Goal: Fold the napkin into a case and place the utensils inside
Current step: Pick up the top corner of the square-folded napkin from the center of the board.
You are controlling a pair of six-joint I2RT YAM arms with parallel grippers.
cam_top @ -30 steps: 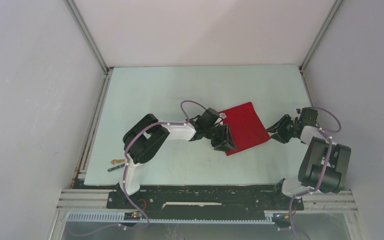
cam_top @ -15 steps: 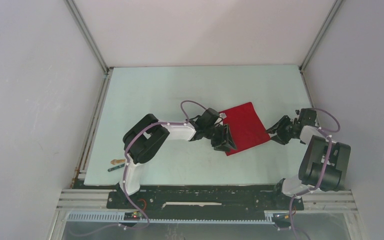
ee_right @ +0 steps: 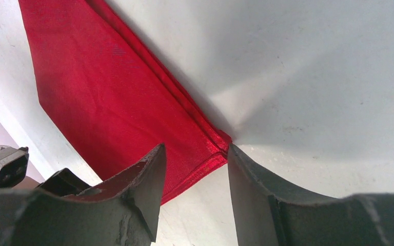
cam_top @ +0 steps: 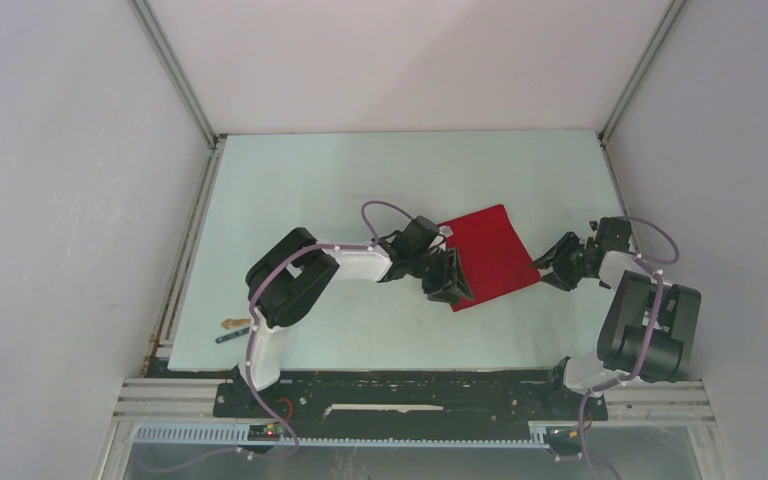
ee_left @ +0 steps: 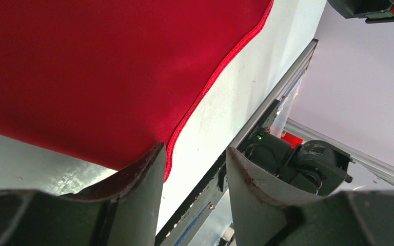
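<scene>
Pale green worktop, boxed in by plain white walls, carries the napkin a little right of its middle. The red cloth lies flat, turned at an angle so that its corners point to the sides. In the right wrist view its right corner shows stacked hemmed edges, so the cloth lies in more than one layer there.

At the napkin's near left corner sits the left end effector. Its fingers are spread: one lies over the hemmed edge of the cloth, the other stands over bare worktop, and nothing is pinched between them.

On the other side, the right end effector is low at the layered right corner. Its jaws are spread as well, and the tip of that corner lies in the gap between them; whether either finger touches the cloth I cannot tell.

Well apart from the napkin, at the worktop's near left edge beside the left arm's base, lie the wooden fork and the teal utensil, close together.
</scene>
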